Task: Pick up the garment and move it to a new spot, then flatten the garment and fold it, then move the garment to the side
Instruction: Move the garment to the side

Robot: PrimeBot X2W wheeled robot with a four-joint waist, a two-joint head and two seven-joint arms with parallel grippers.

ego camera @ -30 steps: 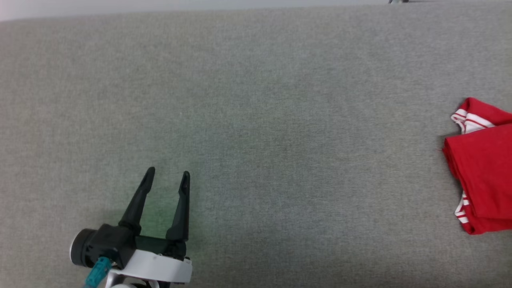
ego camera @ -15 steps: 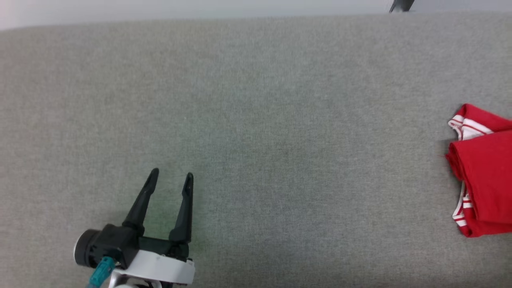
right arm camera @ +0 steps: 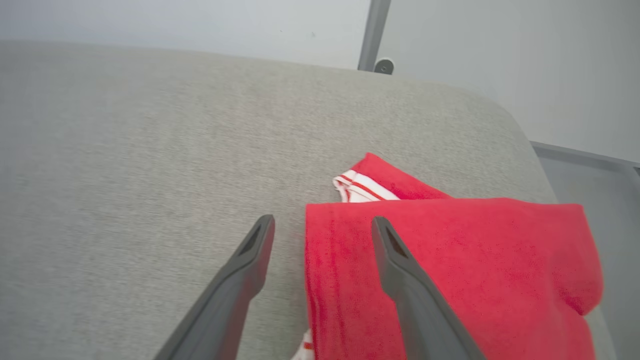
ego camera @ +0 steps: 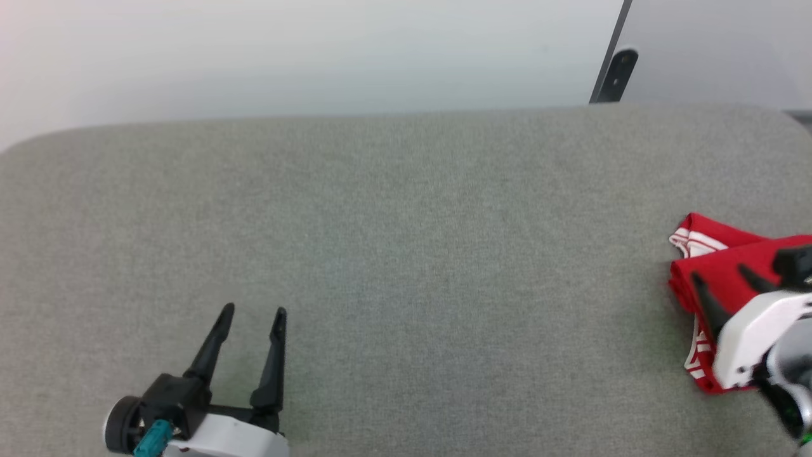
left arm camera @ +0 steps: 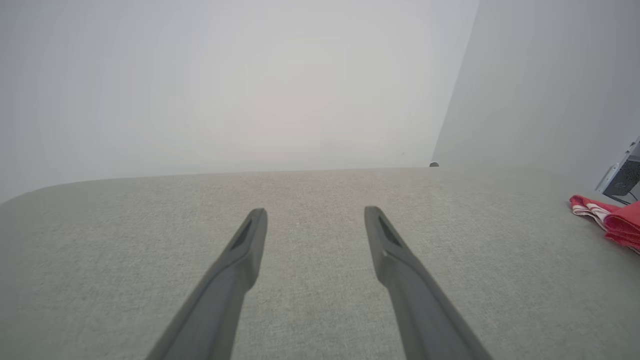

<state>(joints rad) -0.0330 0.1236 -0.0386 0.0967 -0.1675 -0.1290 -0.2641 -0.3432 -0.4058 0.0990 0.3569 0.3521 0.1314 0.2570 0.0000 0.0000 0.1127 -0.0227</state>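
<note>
While folded, garment [right arm camera: 475, 250] on grey surface [right arm camera: 150, 150]

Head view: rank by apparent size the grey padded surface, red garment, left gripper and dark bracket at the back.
1. grey padded surface
2. red garment and left gripper: about alike; the garment is cropped and partly covered, so unranked
3. dark bracket

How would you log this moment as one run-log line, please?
garment: folded, lying at right end of grey surface | left gripper: open, empty | right gripper: open over garment edge, not gripping
</note>
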